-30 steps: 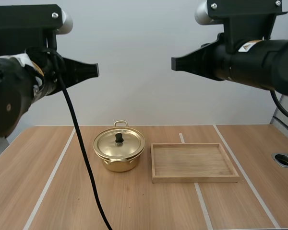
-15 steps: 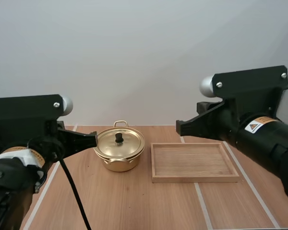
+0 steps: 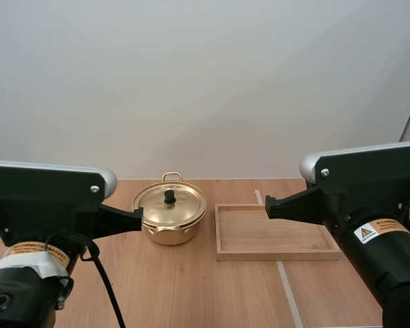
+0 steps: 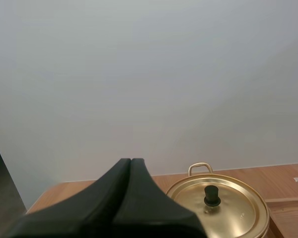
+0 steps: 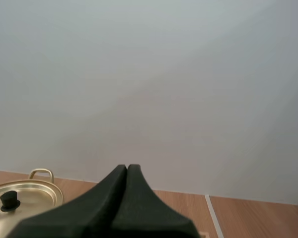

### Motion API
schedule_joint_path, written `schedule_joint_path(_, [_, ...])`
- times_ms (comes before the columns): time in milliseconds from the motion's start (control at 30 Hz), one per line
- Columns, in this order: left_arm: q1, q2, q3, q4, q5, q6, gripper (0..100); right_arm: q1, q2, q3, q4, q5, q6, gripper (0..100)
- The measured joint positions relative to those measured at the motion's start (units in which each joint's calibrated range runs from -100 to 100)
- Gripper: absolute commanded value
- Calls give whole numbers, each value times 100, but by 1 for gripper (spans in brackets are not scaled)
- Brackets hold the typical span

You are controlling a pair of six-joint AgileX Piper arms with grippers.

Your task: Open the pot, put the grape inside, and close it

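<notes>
With the pot (image 3: 169, 219) sitting lid-on just beside the wooden tray (image 3: 260, 236), the left gripper (image 3: 139, 218) and right gripper (image 3: 268, 206) hang pressed together (holding nothing), so both should stay shut and draw back from the pot (image 3: 169, 197).

pot (image 4: 238, 213): wholly inside the frame | tray (image 3: 280, 255): right rim seemingly half-hidden
</notes>
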Motion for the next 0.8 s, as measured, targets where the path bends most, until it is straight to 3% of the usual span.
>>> schedule_joint_path(133, [0, -21, 821, 0, -754, 0, 0, 0, -5, 671, -12, -967, 0, 0])
schedule_joint_path(467, [0, -21, 1652, 0, -1157, -66, 0, 0, -5, 1741, 150, -1188, -10, 0])
schedule_joint_path(800, [0, -21, 1898, -22, -902, -280, 0, -23, -77, 1912, 82, -1060, -10, 0])
